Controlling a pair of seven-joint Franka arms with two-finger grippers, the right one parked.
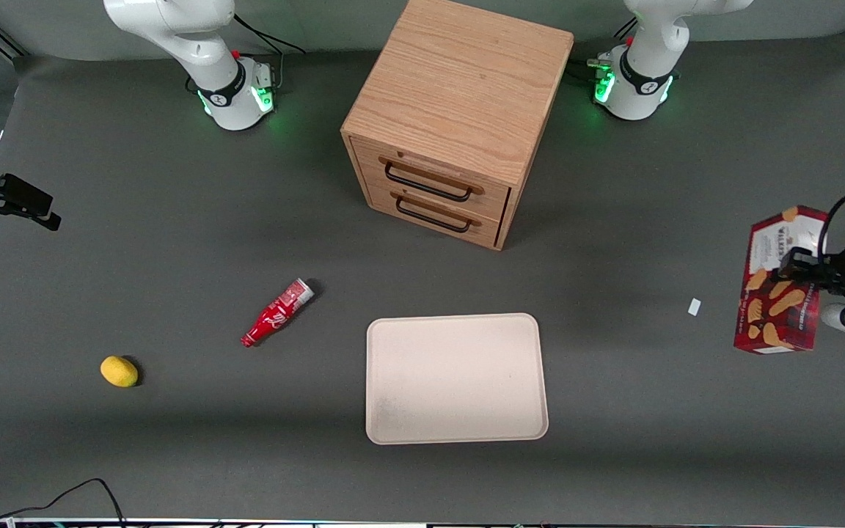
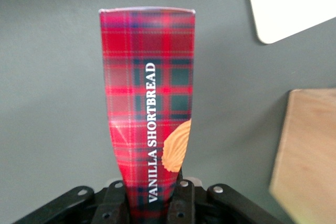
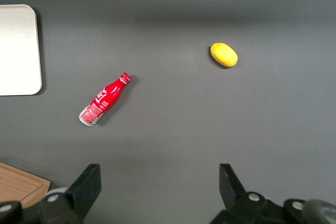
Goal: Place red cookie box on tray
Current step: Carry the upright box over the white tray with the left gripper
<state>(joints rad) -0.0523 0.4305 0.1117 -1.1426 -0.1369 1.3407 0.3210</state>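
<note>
1. Nearest the front camera is the tray (image 1: 456, 378), sitting low in the middle of the frame with nothing on it
2. Red cookie box (image 1: 780, 282) is way over at the right edge of the frame, toward the working arm's end, and looks lifted clear of the table
3. Left gripper (image 1: 796, 270) has it. In the wrist view the fingers (image 2: 116, 203) are clamped around the middle of the box's long side, squeezed in only as far as the slim carton lets them
4. For the carry I'd keep the box high, swing it across toward the tray and only drop down once it's over the middle, not the rim
5. It's a long box held near its middle, so go slow or it could swing or slip
6. Wooden drawer cabinet (image 1: 459, 117) sits top centre, out of the way; the bottle (image 1: 276, 312) and lemon (image 1: 119, 371) are off to the lower left
</note>
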